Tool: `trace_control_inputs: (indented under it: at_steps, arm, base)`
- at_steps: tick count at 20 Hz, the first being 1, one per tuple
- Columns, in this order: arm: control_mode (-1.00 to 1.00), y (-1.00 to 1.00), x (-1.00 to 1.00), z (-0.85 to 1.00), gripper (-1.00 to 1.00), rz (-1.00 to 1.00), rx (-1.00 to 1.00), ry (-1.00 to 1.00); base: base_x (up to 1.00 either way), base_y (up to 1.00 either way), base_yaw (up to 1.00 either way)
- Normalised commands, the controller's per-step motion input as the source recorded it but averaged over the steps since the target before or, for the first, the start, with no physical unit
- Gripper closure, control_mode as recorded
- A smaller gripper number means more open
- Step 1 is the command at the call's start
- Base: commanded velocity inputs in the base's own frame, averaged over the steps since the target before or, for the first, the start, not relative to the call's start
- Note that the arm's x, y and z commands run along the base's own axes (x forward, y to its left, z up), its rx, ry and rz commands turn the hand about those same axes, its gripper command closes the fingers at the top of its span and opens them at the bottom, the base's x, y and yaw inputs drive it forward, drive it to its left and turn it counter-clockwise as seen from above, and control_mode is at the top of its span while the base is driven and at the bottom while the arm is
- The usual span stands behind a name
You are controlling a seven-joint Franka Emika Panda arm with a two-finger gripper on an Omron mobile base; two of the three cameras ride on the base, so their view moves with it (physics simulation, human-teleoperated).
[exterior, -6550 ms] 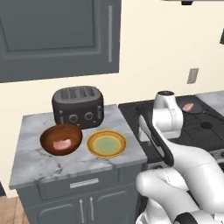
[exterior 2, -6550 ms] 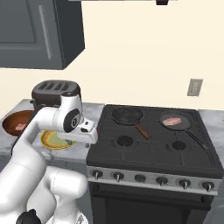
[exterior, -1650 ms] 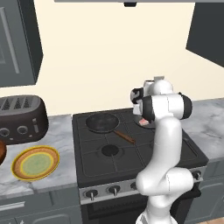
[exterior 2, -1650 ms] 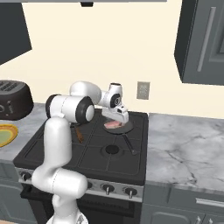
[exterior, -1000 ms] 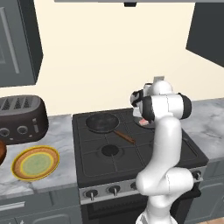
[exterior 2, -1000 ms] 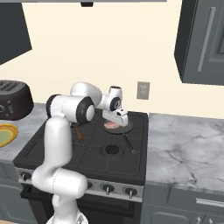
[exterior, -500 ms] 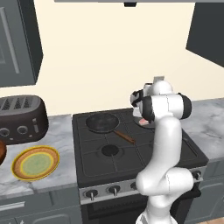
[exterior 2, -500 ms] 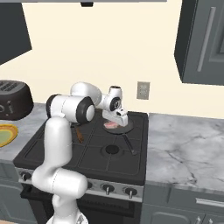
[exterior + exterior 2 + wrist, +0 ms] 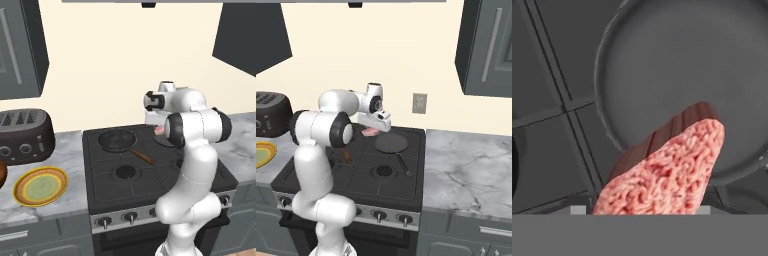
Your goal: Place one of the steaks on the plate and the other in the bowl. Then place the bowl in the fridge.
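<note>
**Hand view: steak lifted above the pan**

Hand view puts 1 steak [image 9: 667,170] close to the lens, tilted, its marbled pink face toward us, above the rim of a dark frying pan [image 9: 677,65] on the stove. From the right base view we see the gripper [image 9: 375,129] closed on that steak [image 9: 370,132], just left of the pan [image 9: 391,143] on the stove [image 9: 356,175]. From the left base view we see the plate [image 9: 40,186] sitting well apart on the marble counter [image 9: 70,160], beside the toaster [image 9: 22,135].
</note>
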Motion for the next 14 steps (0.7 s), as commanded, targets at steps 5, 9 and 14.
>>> trace_control_inputs:
  at_steps: [5,9,14]
  arm:
    - [-1.0,0.9,-0.61,0.39,1.0,0.58,0.04,0.0]
    - [-1.0,0.91,-0.51,0.39,1.0,0.64,0.01,-0.01]
    - [-1.0,1.0,-0.52,0.08,1.0,0.59,0.01,-0.14]
  base:
    - [0.0,0.0,0.0]
    - [0.0,0.0,0.0]
    - [0.0,0.0,0.0]
